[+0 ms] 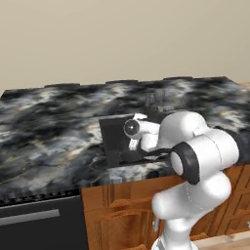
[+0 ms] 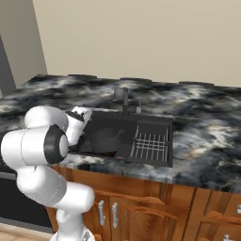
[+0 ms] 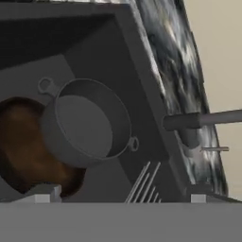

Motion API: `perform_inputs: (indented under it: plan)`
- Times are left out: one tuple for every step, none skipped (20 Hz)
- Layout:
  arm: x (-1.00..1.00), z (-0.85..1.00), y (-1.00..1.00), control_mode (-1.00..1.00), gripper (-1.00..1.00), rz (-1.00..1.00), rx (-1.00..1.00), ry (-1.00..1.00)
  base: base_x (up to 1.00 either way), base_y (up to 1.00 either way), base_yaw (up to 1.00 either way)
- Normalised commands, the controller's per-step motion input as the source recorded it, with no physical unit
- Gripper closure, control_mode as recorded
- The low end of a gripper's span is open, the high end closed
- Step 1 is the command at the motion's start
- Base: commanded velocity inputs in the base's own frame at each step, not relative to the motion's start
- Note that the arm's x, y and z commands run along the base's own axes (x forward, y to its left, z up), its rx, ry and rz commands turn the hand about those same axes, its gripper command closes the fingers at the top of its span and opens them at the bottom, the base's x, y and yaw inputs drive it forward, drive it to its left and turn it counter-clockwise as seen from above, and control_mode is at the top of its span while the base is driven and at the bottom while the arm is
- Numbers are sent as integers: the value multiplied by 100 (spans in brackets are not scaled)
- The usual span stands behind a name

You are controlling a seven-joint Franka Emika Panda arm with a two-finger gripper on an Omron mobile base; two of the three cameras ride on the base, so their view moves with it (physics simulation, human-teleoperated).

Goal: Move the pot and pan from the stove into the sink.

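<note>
both pot (image 3: 85, 124), pan (image 3: 21, 146) seemingly below gripper (image 3: 122, 194)

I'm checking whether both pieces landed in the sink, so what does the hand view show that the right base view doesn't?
Hand view: the pot, loop handles clear, overlapping the pan with its brown inside. Right base view: wooden cabinets under the counter and the arm. Both: the sink, faucet, wire rack and marbled counter.

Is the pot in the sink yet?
Yes: the pot sits inside the sink, leaning on the pan.
</note>
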Motion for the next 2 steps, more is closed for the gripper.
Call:
perform_inputs:
  plan:
    - [-51, 14, -17, -100, -100, 0, 11, -50, 0, 0, 0]
    - [-51, 15, -20, -100, -100, 0, 12, -50, 0, 0, 0]
